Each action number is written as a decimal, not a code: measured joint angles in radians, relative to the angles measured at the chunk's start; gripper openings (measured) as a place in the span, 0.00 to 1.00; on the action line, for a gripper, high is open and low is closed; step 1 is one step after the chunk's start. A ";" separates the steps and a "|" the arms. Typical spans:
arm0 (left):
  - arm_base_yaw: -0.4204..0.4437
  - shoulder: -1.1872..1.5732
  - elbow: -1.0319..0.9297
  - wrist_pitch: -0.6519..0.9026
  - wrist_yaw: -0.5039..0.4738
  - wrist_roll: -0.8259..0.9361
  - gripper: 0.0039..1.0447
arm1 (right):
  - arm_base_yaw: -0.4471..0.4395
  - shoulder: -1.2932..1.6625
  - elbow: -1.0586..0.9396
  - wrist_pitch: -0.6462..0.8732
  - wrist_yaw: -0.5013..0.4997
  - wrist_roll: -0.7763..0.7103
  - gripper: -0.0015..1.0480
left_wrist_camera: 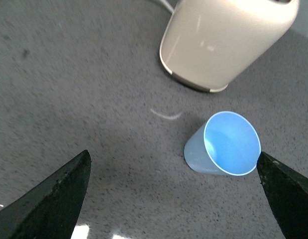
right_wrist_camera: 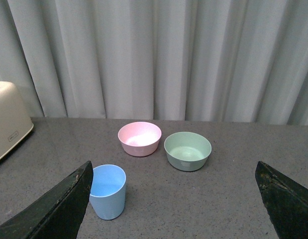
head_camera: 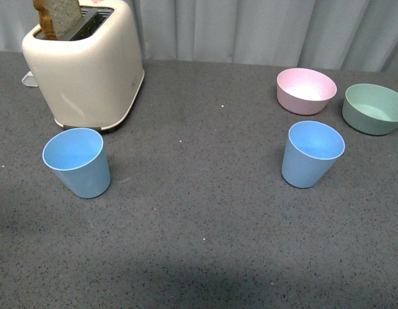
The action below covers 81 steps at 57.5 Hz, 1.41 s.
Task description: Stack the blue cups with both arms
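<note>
here left fingers [left_wrist_camera: 49,199], right fingers [right_wrist_camera: 54,209] apart; toaster [head_camera: 83,64], pink bowl [head_camera: 306,91], green bowl [head_camera: 373,109] behind cups [head_camera: 78,162] [head_camera: 311,154].

soft, even light from above fills the front view; the toaster [head_camera: 89,64] shows pale highlights, and the left blue cup [head_camera: 78,162] and right blue cup [head_camera: 311,154] cast only weak shadows on the table [head_camera: 199,212]; a darker band lies along the table's near edge; in the left wrist view the table beside the toaster is smeared with blur, and a white glare patch sits by one finger [left_wrist_camera: 49,199] of the left tool [left_wrist_camera: 172,155]; the right wrist view is bright and fairly sharp, the curtain [right_wrist_camera: 158,55] evenly lit, the right tool [right_wrist_camera: 173,165] a dark silhouette.
</note>
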 joint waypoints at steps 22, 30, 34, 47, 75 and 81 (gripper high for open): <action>-0.092 0.500 0.364 -0.179 0.042 0.001 0.94 | 0.000 0.000 0.000 0.000 0.000 0.000 0.91; -0.112 0.579 0.423 -0.219 0.053 -0.014 0.94 | 0.000 0.000 0.000 0.000 0.000 0.000 0.91; -0.118 0.607 0.442 -0.222 0.051 -0.019 0.94 | 0.000 0.000 0.000 0.000 0.000 0.000 0.91; -0.138 0.688 0.493 -0.265 0.054 -0.046 0.91 | 0.000 0.000 0.000 0.000 0.000 0.000 0.91; -0.153 0.758 0.569 -0.340 0.006 -0.078 0.19 | 0.000 0.000 0.000 0.000 0.000 0.000 0.91; -0.160 0.751 0.576 -0.360 0.004 -0.079 0.04 | 0.000 0.000 0.000 0.000 0.000 0.000 0.91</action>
